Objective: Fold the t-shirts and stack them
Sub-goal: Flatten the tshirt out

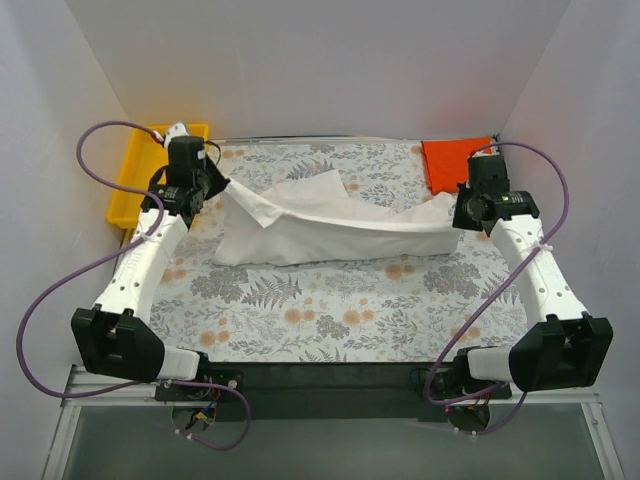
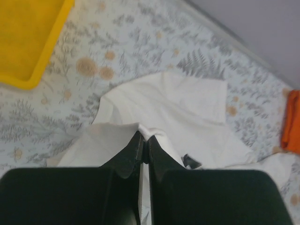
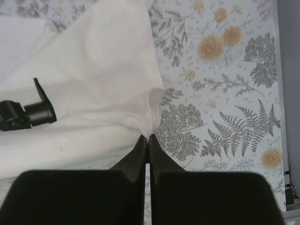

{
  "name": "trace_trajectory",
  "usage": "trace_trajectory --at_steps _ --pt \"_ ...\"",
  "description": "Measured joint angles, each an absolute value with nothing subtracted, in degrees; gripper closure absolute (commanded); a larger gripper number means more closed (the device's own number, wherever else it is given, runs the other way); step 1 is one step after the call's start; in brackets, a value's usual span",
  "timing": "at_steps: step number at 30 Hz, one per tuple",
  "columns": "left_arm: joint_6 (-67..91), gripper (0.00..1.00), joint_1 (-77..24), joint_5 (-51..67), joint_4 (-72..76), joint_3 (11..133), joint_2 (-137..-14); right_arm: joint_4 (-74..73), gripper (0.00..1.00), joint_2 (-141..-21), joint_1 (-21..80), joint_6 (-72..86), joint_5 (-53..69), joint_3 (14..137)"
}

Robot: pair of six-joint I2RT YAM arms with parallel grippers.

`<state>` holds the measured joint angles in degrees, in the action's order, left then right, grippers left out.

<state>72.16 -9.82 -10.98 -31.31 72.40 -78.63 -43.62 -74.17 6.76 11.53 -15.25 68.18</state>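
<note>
- Top: my left hand (image 1: 215,188) and right hand (image 1: 462,212) each clamp one end of the white shirt (image 1: 330,228), which sags between them onto the tabletop (image 1: 300,310). The orange shirt (image 1: 455,160) lies just beyond the right hand.
- Left wrist: the hand pinches only a thin fold, so a hard pull could slip it. The tray (image 2: 28,47) is ahead-left, with no shirt in the part I see.
- Right wrist: the hand grips a small pucker, so uneven lifting would skew the fold.

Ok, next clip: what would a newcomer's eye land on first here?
The white t-shirt spans the middle of the floral table, with the left gripper and the right gripper each pinched shut on one end. After that, two colours stand out: the orange-red t-shirt folded at the far right corner, and the yellow tray at the far left.
</note>
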Motion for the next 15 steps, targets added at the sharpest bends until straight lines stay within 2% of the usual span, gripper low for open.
trace_trajectory --at_steps 9,15 --pt "68.66 1.0 -9.61 -18.28 -36.03 102.32 -78.39 -44.77 0.99 -72.53 6.74 14.26 -14.98 87.35" --pt "65.73 1.0 -9.63 -21.26 -37.1 109.62 -71.57 -45.21 0.99 -64.47 6.92 14.22 -16.91 95.77"
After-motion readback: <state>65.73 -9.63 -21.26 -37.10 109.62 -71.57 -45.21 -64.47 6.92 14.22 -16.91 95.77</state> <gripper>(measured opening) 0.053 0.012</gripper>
